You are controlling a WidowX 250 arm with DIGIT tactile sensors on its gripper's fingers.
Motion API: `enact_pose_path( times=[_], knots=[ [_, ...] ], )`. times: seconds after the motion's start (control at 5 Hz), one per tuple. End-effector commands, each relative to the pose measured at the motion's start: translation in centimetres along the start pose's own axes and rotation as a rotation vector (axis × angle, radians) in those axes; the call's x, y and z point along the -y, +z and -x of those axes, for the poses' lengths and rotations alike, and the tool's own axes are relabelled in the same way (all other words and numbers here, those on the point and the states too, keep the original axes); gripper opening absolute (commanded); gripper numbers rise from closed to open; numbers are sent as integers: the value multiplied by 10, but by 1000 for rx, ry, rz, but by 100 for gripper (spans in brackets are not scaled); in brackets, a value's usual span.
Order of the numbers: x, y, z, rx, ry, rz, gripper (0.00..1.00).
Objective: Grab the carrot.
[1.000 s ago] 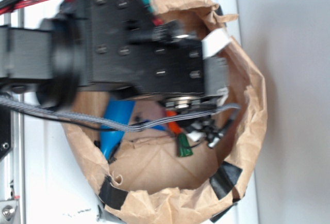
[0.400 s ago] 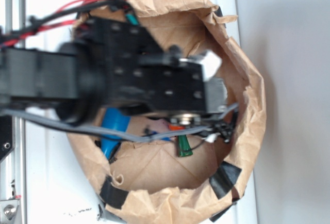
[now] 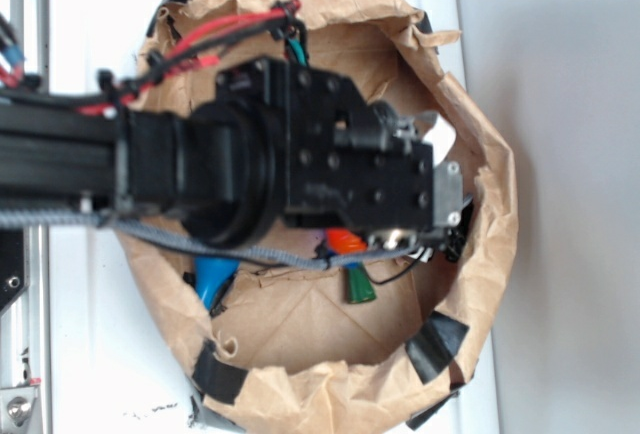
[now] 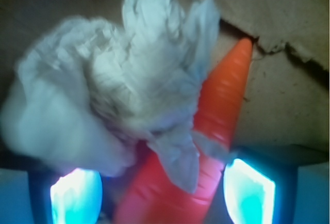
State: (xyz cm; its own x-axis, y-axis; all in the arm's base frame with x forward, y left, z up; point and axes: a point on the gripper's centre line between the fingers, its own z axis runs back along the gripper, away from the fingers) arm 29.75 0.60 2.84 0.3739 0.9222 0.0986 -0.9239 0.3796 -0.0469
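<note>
**Two fingers astride the carrot, tissue in the way**

I had the gripper (image 4: 162,190) open, its fingers (image 4: 248,188) either side of the carrot (image 4: 219,126) on the bag (image 3: 490,214) floor. Crumpled tissue (image 4: 113,84) lay over its left side; closing could have pinched tissue too and let the carrot slip. From outside, the arm (image 3: 250,169) hid nearly everything.

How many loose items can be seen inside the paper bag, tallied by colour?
Orange: 1, the carrot
Blue: 1, the bottle
White: 1, the crumpled paper wad
Green: 1, the item by the carrot
Total: at least 4 visible. The arm hides much of the bag, so more may lie beneath it.
</note>
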Motion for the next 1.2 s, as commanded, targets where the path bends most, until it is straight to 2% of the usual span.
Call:
enact_pose_path(
  times=[0.0,0.2,0.4,0.6,0.8,1.0],
  knots=[
    [-14,2,6,39,-21,29,0],
    [-10,40,-1,32,-90,94,0],
    [-11,80,-20,-47,-194,124,0],
    [-18,109,-25,-76,-321,138,0],
    [-26,134,-24,-39,-445,120,0],
    [-39,159,-19,-32,-519,99,0]
  ],
)
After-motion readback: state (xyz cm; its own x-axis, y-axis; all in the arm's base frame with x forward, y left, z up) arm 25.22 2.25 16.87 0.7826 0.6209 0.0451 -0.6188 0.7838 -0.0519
